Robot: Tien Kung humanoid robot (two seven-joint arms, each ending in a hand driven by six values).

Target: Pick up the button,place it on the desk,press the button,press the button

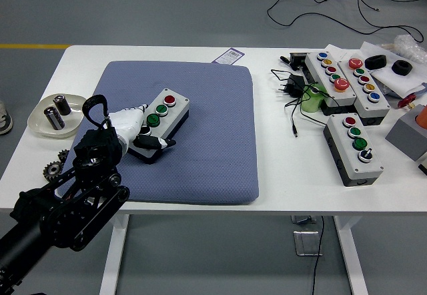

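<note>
On the blue mat [200, 135] that covers the left half of the white bench [280, 175], a grey button box [160, 120] lies at an angle, its red button toward the far side and its green ones nearer the robot; the left hand [133, 129] sits at the box's near end, white fingers [127, 116] laid along its left side and a dark-tipped thumb [160, 142] hooked around its near right corner, so the hand pinches the box rather than hanging spread; that grip looks meant to lift the box off the soft mat, since the task wants it set on the bench before any pressing; I judge the pick-up as the step in hand, the box not yet visibly clear of the mat; the right arm does not show; three more button boxes [353, 148] stand close together at the right among cables, and a dish [50, 115] holding small cylinders sits just left of the mat.
</note>
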